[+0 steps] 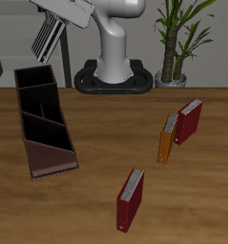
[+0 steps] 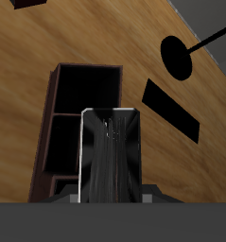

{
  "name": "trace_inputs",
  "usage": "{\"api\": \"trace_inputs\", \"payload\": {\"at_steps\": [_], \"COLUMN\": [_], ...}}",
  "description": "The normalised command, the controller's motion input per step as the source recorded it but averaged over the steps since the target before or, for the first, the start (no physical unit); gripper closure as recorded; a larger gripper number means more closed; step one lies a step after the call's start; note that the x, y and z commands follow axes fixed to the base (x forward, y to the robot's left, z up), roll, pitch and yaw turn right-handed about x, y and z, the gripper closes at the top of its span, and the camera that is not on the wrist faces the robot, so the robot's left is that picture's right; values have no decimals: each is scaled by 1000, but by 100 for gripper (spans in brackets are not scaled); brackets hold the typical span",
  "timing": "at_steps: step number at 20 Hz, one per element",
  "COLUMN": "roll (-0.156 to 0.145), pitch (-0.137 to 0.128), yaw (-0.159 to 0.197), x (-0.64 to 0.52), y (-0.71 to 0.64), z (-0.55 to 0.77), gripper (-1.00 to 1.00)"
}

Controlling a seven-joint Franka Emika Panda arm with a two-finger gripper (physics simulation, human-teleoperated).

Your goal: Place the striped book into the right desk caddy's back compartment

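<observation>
The striped book, its grey cover lined with black and white, hangs clamped in the gripper, held high over the back end of the right desk caddy. In the wrist view the book stands directly before the camera, with the caddy's front compartment open and black beyond it. Well apart on the wooden table stand an orange book beside a dark red book, and another red book nearer the front edge. A potted plant stands behind.
</observation>
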Motion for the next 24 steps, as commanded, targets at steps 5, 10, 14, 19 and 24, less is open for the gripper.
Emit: {"api": "trace_inputs", "payload": {"at_steps": [5,10,14,19,24], "roll": [10,19,-2,-10,-4], "pitch": [5,16,6,8,14], "yaw": [-31,-10,-28,-20,-8], "x": [166,74,132,66,22], "y": [35,79,-37,-2,-27], "z": [1,-88,7,-23,-86], "gripper": [100,100,100,100,100]}}
